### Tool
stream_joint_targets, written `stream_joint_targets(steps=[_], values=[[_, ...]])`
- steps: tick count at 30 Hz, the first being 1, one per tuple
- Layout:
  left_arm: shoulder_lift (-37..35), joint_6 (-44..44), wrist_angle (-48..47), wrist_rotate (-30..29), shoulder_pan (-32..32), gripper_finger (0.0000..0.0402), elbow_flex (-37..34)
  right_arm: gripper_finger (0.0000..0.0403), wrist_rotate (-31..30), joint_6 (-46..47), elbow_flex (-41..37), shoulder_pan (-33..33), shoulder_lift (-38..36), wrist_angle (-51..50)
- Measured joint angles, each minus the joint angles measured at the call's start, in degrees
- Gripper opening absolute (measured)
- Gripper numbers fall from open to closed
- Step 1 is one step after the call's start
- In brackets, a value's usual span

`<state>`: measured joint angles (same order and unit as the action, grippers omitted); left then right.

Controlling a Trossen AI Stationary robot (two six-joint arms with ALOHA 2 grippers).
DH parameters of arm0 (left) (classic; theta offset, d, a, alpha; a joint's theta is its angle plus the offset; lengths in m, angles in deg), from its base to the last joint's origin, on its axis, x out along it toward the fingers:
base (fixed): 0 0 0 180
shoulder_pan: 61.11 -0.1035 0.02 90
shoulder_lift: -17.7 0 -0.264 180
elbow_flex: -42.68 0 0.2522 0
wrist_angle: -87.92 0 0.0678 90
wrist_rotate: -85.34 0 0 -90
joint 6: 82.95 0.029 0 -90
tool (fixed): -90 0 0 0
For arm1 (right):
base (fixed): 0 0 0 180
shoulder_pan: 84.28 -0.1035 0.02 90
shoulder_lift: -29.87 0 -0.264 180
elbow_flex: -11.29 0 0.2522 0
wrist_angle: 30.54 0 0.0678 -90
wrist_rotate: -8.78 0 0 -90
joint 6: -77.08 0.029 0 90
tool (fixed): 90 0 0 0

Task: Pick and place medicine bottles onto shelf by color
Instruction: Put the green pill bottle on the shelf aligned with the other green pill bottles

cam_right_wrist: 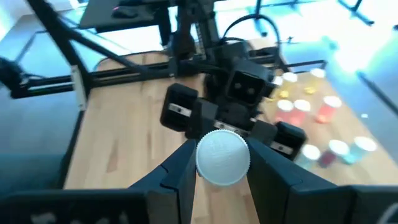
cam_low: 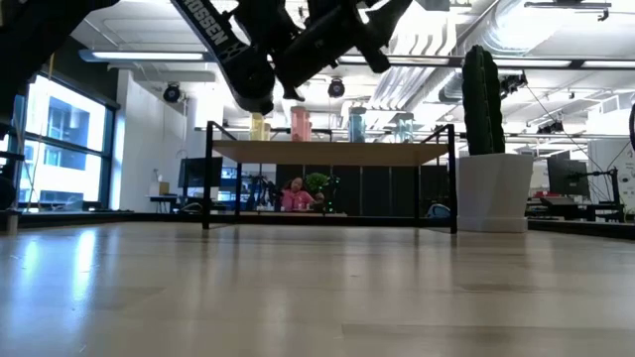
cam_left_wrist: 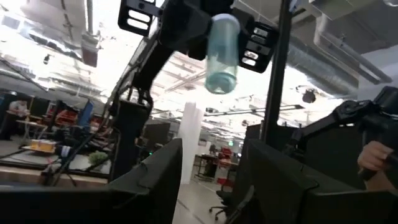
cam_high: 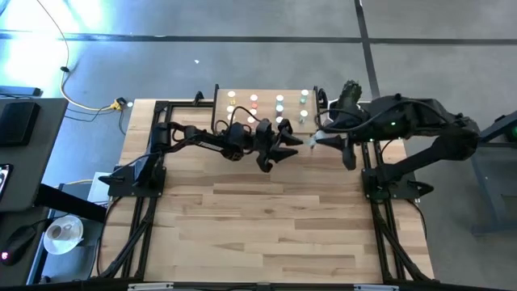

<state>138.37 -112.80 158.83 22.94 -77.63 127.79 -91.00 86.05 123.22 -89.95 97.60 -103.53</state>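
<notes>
Right gripper (cam_right_wrist: 219,163) clamping bottle (cam_right_wrist: 222,157) (white cap), left gripper (cam_high: 284,146) near shelf (cam_high: 242,120)

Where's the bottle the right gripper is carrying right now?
The pale blue-green bottle is clamped in the right gripper, held in the air just off the shelf's front right corner, facing the left gripper.

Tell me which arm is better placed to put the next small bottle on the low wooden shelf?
Right: the right gripper holds a pale bluish white-capped bottle beside the low light-wood shelf; the left gripper is open, empty.
</notes>
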Motion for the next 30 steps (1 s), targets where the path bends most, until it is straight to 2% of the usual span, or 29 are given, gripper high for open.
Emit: stream_joint_targets(steps=[4,10,20,25,30], values=[[-0.4,-1.4,0.1,-3.5,-0.3,0.0172,0.0,0.0109,-3.6,0.0,0.0,0.0,-1.6,-1.2],[-2.2,3.1,-5.3,-14.2,1.0,0.0172,0.5,0.0109,-6.8,0.0,0.0,0.0,-2.6,-3.4],[-7.5,21.0,-41.6,-19.3,3.5,0.0172,9.8,0.0109,-6.8,0.0,0.0,0.0,-2.5,-7.1],[-13.1,27.2,-52.5,-20.5,3.1,0.0172,11.0,0.0109,-6.8,1.2,0.0,0.0,-2.5,-9.5],[-22.0,32.2,-62.7,-20.5,2.5,0.0172,11.1,0.0109,-6.8,1.2,0.0,0.0,-2.5,-10.0]])
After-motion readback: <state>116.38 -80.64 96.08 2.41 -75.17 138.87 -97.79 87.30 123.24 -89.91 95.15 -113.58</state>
